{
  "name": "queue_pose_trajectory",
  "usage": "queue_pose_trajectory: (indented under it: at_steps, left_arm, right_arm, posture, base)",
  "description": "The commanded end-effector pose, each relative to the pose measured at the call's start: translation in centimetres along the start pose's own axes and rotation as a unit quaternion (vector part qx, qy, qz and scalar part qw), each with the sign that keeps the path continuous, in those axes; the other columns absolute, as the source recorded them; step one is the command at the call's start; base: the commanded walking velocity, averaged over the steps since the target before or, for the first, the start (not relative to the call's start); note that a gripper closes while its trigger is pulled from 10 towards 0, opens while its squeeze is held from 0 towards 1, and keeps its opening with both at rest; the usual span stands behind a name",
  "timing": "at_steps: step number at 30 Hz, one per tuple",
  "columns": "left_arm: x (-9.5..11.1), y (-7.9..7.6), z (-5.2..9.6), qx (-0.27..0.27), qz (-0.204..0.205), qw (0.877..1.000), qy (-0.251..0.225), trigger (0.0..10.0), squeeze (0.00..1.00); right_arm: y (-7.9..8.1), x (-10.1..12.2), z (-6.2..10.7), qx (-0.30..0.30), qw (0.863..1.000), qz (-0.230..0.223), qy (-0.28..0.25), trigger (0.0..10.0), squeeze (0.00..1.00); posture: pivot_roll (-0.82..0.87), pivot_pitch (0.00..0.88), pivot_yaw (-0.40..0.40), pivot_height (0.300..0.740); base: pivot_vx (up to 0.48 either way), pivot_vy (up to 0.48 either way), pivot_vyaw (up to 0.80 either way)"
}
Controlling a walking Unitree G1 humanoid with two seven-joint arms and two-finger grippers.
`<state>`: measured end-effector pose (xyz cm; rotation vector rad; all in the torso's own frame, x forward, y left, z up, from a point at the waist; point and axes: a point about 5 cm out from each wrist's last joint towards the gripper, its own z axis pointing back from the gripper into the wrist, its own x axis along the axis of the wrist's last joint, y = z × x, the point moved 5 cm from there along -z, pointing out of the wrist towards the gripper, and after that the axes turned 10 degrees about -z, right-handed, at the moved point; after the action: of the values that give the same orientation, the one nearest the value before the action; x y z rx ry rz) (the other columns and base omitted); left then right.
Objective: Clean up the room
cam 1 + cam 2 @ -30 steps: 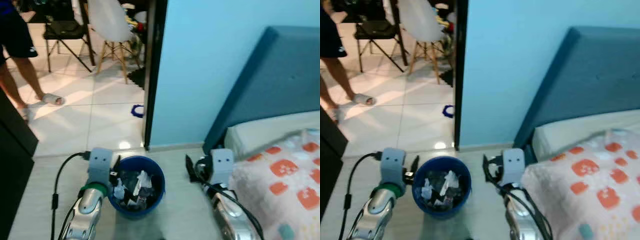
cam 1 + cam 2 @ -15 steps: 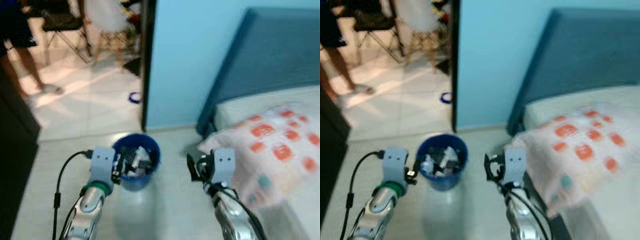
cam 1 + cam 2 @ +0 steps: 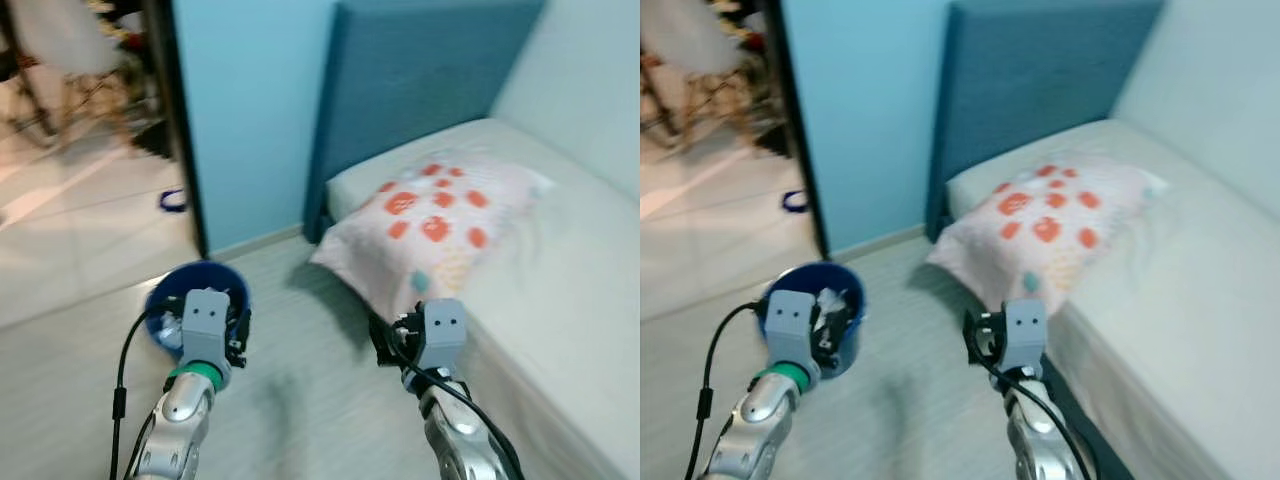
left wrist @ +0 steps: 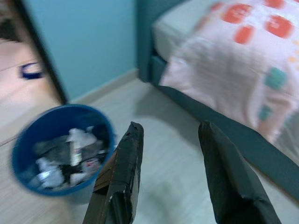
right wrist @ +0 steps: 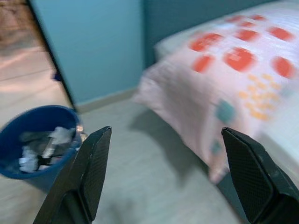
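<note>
A blue bin (image 3: 170, 290) full of crumpled trash stands on the pale floor by the doorway, partly behind my left wrist. My left gripper (image 4: 171, 127) hangs open and empty just right of the bin (image 4: 28, 140). My right gripper (image 5: 167, 134) is open wide and empty, held over the floor beside the bed's edge. A white pillow (image 3: 432, 217) with orange squares lies at the head of the bed (image 3: 570, 290) and overhangs its side.
A dark blue headboard (image 3: 420, 80) rises behind the pillow against a light blue wall (image 3: 250, 110). A dark door frame (image 3: 178, 130) opens onto a tiled room at the left, with a small blue ring (image 3: 171, 200) on its floor.
The camera has swung right: the bed and pillow now take up the right half, the bin and doorway slid left. Both grippers stay open in front of me.
</note>
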<state>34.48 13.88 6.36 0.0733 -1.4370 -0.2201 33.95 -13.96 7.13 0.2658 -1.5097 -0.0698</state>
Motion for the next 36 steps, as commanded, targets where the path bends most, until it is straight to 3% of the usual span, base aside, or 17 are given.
queue_pose_trajectory:
  at_steps: [1,12,20,24,36]
  left_arm:
    - [-0.6,0.0,0.2,0.001,0.007,1.000,0.013,10.0,0.00]
    - [-0.4,0.0,0.2,0.008,0.007,1.000,0.016,10.0,0.00]
    - [-0.1,1.0,0.2,0.038,-0.006,0.999,0.008,10.0,0.00]
    - [0.0,3.1,0.2,0.101,-0.027,0.994,0.011,10.0,0.00]
    - [-0.1,3.3,0.3,0.110,-0.031,0.993,0.015,10.0,0.00]
  right_arm:
    - [-0.4,-0.6,0.4,-0.008,1.000,-0.005,0.009,10.0,0.00]
    - [-0.3,-0.7,0.3,-0.005,1.000,-0.008,0.009,10.0,0.00]
    - [-0.1,-0.7,0.4,-0.001,1.000,-0.011,0.009,10.0,0.00]
    - [0.2,-0.7,0.4,0.005,1.000,-0.011,0.008,10.0,0.00]
    - [0.6,-0.7,0.5,0.018,1.000,-0.010,0.007,10.0,0.00]
  posture:
    - [-0.06,0.085,0.007,0.740]
    - [-0.06,0.085,0.005,0.740]
    - [-0.05,0.089,0.003,0.740]
    - [-0.05,0.092,0.002,0.740]
    - [-0.05,0.097,-0.003,0.740]
  base:
    - [0.000,0.000,-0.80]
    - [0.000,0.000,-0.80]
    - [0.000,0.000,-0.80]
    - [0.472,0.000,-0.27]
    - [0.474,0.000,0.00]
